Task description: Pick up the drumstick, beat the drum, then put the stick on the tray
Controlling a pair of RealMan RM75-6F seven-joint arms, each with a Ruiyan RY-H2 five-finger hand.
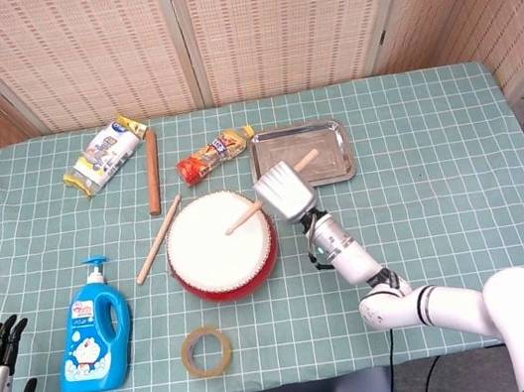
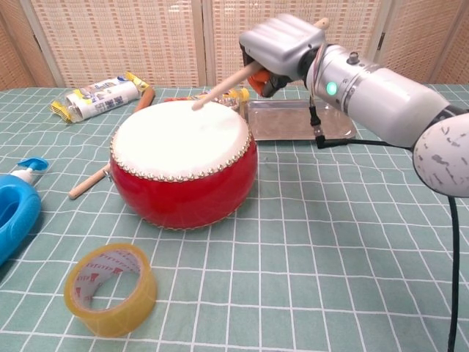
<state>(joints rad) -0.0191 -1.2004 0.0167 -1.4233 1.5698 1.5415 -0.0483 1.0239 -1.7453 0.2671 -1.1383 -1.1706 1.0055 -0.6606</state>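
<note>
Tray (image 1: 334, 154) behind drum (image 1: 213, 249), tape roll (image 1: 208, 351) in front

one drum (image 1: 220, 243), three wooden sticks (image 1: 149, 172), one snack packet, one orange bottle, one soap bottle (image 1: 94, 329), one tape roll (image 1: 208, 352), one tray (image 1: 333, 166).

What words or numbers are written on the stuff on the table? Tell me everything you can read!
Blue soap bottle: label with a cartoon picture; its writing is too small to read.
White snack pack: print too blurred to read.
Orange bottle: print too blurred to read.
Tape roll: red marks inside the ring, not readable.
Drum, tray: no writing visible.
</note>
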